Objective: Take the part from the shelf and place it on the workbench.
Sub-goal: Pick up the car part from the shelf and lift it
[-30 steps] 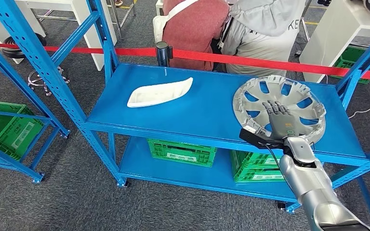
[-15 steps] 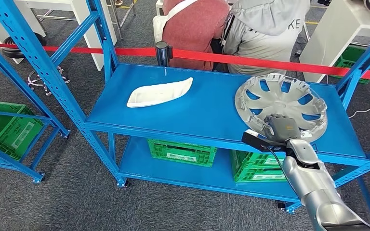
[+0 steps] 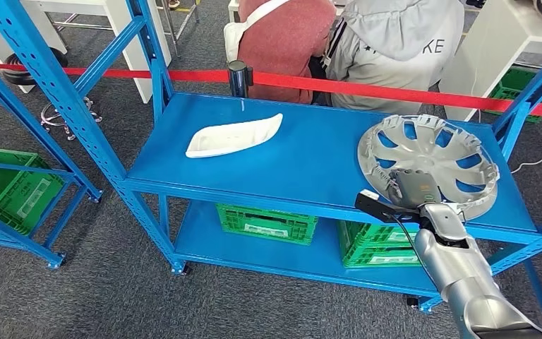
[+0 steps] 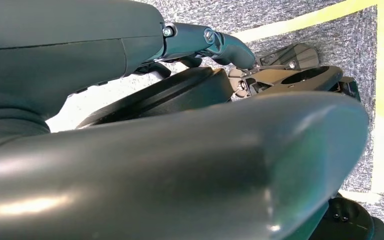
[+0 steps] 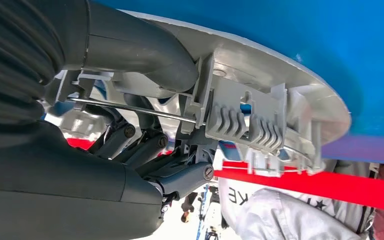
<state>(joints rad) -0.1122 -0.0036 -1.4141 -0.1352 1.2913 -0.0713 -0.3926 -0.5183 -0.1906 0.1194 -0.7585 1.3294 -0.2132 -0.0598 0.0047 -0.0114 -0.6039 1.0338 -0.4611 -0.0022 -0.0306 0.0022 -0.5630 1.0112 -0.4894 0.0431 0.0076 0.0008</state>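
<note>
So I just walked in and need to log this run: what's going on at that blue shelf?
The robot's right hand grips the near rim of a silver hubcap on the top level of the blue shelf, and the hubcap looks tilted up at the hand's side. A white plastic part lies further left on the same level. Two people stand behind the red barrier tape, backs to the shelf.

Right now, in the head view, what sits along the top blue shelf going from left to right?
White part → black stanchion post behind the shelf's far edge → silver hubcap, held at its near rim by the right hand.
</note>
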